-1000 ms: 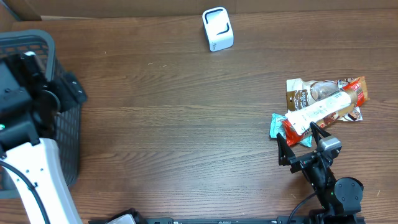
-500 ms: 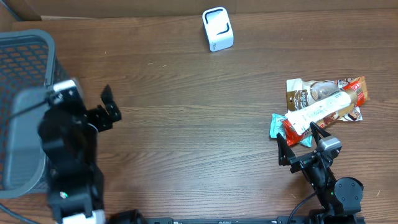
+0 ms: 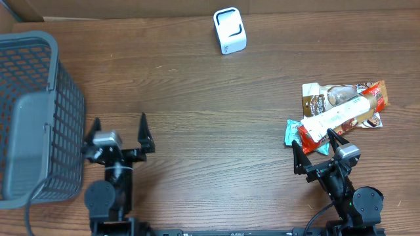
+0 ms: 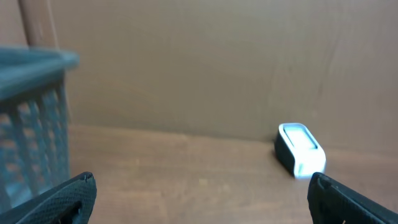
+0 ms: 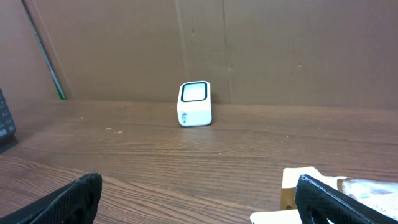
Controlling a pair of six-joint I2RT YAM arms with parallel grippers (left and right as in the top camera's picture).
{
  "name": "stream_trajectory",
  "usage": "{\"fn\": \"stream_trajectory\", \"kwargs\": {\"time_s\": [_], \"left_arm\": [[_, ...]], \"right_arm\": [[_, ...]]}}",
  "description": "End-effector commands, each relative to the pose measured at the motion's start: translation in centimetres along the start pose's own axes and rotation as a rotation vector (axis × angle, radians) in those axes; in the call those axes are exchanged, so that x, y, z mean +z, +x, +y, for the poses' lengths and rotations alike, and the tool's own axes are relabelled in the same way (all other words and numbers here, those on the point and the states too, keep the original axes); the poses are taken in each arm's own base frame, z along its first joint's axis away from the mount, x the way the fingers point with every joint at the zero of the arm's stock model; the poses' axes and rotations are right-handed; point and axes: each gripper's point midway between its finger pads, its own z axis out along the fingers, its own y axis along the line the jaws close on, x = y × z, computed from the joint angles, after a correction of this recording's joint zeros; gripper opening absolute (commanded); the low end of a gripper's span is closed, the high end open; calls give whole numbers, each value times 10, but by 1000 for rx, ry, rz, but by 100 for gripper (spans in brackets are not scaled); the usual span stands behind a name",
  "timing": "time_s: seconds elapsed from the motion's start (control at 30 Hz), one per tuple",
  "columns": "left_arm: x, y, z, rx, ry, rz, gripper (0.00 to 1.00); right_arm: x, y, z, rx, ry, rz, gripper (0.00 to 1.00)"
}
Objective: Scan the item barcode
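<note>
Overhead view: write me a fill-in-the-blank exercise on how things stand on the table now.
The left tool and right tool both stand ___.
The grey mesh basket sits on the robot's ___ side.
The pile of snack packets lies just ahead of the ___ tool.
The barcode scanner by the far edge is ___ in colour.
Missing words: open, left, right, white.

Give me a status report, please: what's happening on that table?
Open, empty: left gripper, right gripper. snack packets piled just ahead of right gripper, not picked up. white barcode scanner at far edge; nothing between.
</note>
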Motion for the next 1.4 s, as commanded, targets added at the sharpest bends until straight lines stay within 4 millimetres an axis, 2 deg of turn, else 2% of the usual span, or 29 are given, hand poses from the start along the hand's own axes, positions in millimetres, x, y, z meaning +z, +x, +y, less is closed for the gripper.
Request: {"fn": "stream_trajectory", "kwargs": {"time_s": [0.0, 0.3, 0.47, 0.63, 0.73, 0.83, 1.37], "left_arm": [[-7, 27, -6, 24, 35, 0, 99], [-16, 52, -5, 21, 46, -54, 99], [-21, 45, -6, 20, 52, -89, 100], [-20, 49, -7, 20, 57, -70, 100], [-20, 65, -6, 23, 52, -5, 99], [-21, 96, -3, 30, 42, 123, 100], [-21, 98, -3, 31, 42, 132, 100]], "right_arm": [[0, 2, 0, -1, 0, -3, 100], [0, 2, 0, -1, 0, -3, 100], [0, 2, 0, -1, 0, -3, 100], [0, 2, 0, -1, 0, -3, 100], [0, 2, 0, -1, 0, -3, 100], [0, 2, 0, 0, 0, -3, 100], [0, 2, 0, -1, 0, -3, 100]]}}
